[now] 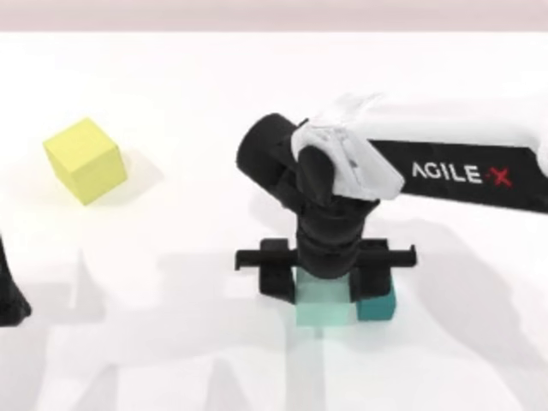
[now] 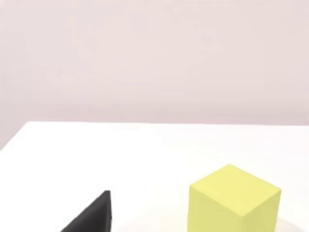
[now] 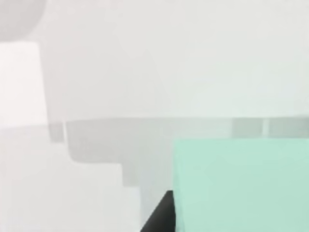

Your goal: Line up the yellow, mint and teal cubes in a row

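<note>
The right pincer (image 1: 324, 287) sits over the mint cube (image 1: 324, 306); whether it grips, I cannot tell. Keep mint flush against the teal cube (image 1: 378, 305) beside it.

Right pincer (image 1: 324, 287) hides the mint cube (image 1: 325, 306) top, perhaps gripping it.

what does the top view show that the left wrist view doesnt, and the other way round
Only the top view shows the right gripper low over the matte light mint green cube, with the small dark teal cube close against that cube's right side. It also shows the right arm reaching in from the table's right, and the left arm parked at the left edge.

Only the left wrist view shows the pale wall beyond the white table's far edge, plus a black fingertip of the left gripper.

Both show the large matte pale yellow cube, standing alone.
</note>
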